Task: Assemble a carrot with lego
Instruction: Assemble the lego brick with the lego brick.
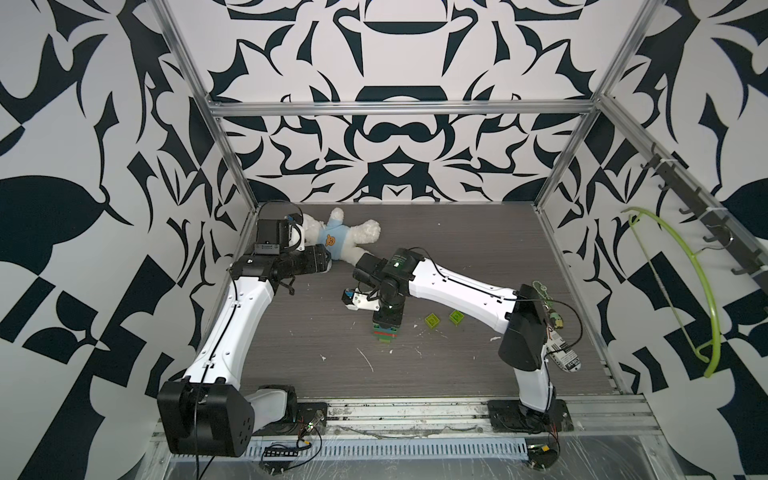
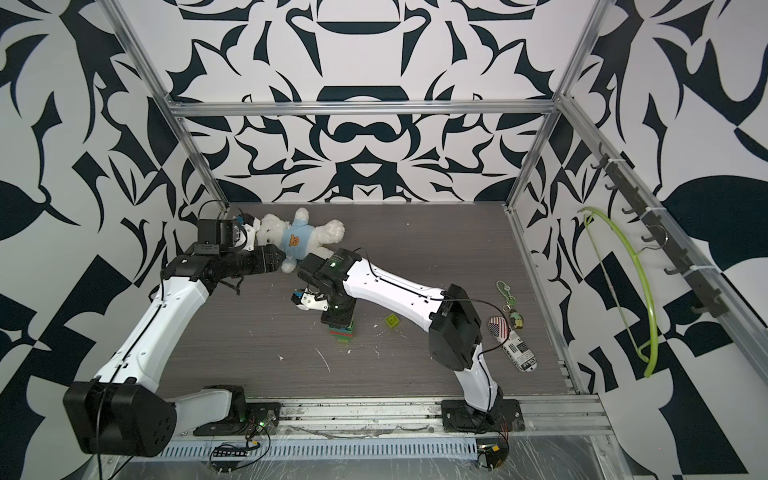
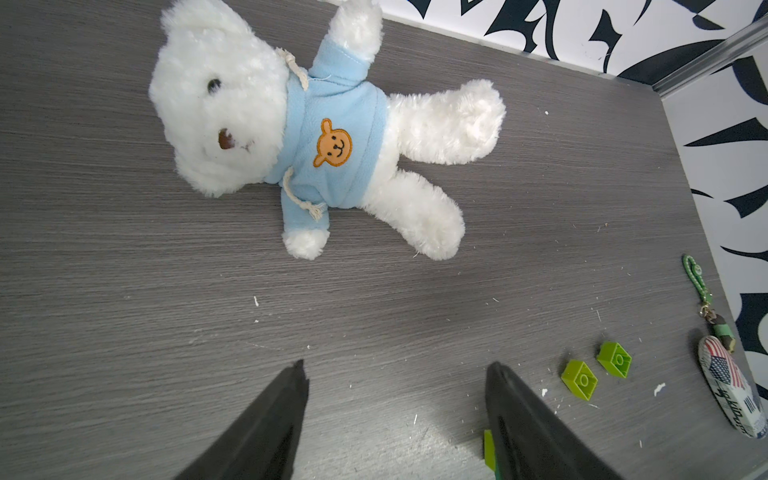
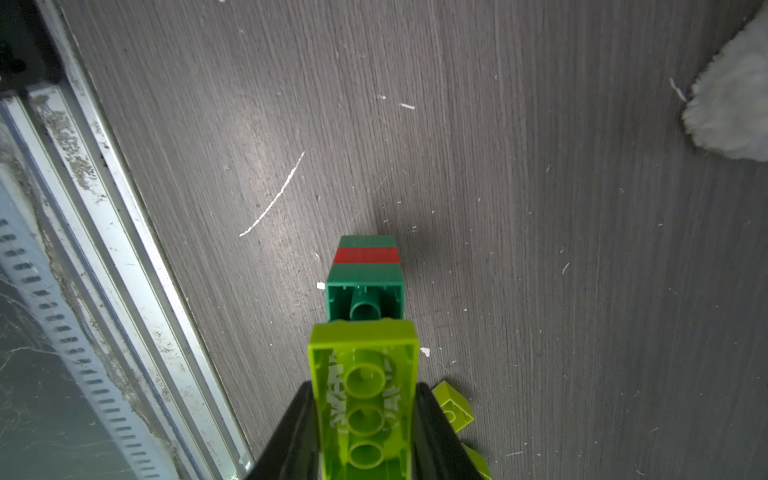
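Note:
My right gripper (image 4: pixel 365 399) is shut on the carrot (image 4: pixel 365 286), a partial stack of joined lego. Its fingers clamp the oblong lime brick (image 4: pixel 363 374), seen from its hollow underside. Dark green, red and dark green layers run on past that brick toward the table. In both top views the gripper points down over the stack (image 1: pixel 384 334) (image 2: pixel 343 332) at mid table. Two loose lime lego bricks (image 1: pixel 431 321) (image 1: pixel 456 316) lie just to its right. My left gripper (image 3: pixel 397 374) (image 1: pixel 322 259) is open with nothing between its fingers, far left beside the teddy.
A white teddy bear (image 1: pixel 332 237) in a blue shirt lies at the back left. A keychain (image 2: pixel 509 303) and a striped flag trinket (image 2: pixel 515 349) lie along the right edge. A lime hanger (image 1: pixel 681 291) hangs on the right wall. A metal rail (image 1: pixel 415 411) runs along the front.

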Action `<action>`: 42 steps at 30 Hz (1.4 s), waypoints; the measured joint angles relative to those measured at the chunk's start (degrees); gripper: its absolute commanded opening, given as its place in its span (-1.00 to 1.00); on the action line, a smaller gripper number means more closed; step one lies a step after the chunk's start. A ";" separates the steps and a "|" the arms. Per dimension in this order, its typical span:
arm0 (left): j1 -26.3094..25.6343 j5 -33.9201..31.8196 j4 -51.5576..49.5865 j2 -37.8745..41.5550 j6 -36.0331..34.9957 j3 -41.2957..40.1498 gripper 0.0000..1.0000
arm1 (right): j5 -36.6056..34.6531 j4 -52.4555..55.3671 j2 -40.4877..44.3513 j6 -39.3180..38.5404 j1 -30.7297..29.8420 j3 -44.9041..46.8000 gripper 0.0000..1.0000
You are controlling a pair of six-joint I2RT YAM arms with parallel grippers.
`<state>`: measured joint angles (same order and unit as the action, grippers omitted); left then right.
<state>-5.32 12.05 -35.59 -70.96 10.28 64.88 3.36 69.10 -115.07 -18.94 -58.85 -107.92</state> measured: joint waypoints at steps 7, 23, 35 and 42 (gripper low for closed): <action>0.00 0.00 0.15 0.00 0.00 -0.20 0.49 | -0.20 -0.17 0.00 0.07 0.00 0.33 -0.45; 0.00 -0.02 0.61 0.00 0.00 -0.81 0.48 | -0.28 -4.44 2.54 0.55 0.00 5.07 -0.40; 0.00 -0.02 0.66 0.00 0.00 -0.83 0.48 | -1.14 0.81 -3.21 0.39 0.00 2.32 -0.12; 0.00 0.09 0.68 0.00 0.00 -0.83 0.48 | -1.57 1.38 -6.03 0.52 0.00 1.88 -0.02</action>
<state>-5.32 12.14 -34.92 -70.96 10.28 64.05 1.78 70.48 -121.10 -18.41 -58.85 -106.04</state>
